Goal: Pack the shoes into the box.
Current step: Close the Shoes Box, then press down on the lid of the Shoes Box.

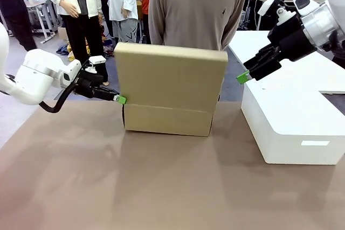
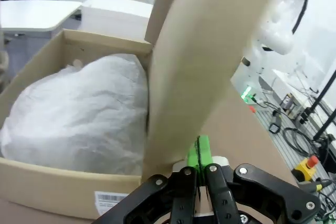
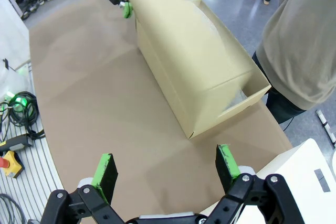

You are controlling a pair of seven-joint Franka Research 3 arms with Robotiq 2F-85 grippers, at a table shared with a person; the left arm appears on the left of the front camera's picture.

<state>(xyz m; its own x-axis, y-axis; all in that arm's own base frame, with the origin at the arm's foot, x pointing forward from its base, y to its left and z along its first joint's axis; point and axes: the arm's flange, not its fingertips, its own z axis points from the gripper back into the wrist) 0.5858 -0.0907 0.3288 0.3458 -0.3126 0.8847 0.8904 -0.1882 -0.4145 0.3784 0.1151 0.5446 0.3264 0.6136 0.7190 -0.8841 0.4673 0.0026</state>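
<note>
A: Left gripper (image 1: 121, 99), pinched shut, touches the raised flap's edge on the tan cardboard shoebox (image 1: 167, 119) mid-table.

B: Right gripper (image 1: 243, 77) hangs wide, empty. Shoes probably lie under the crinkled white tissue (image 2: 79, 119). Push the flap down gently.

The place looks like a robotics lab. Other white tables (image 1: 32, 2) stand on a grey floor, cables (image 3: 18, 109) and a red emergency button (image 2: 311, 162) lie beside the table, and people (image 1: 73, 4) stand behind.
</note>
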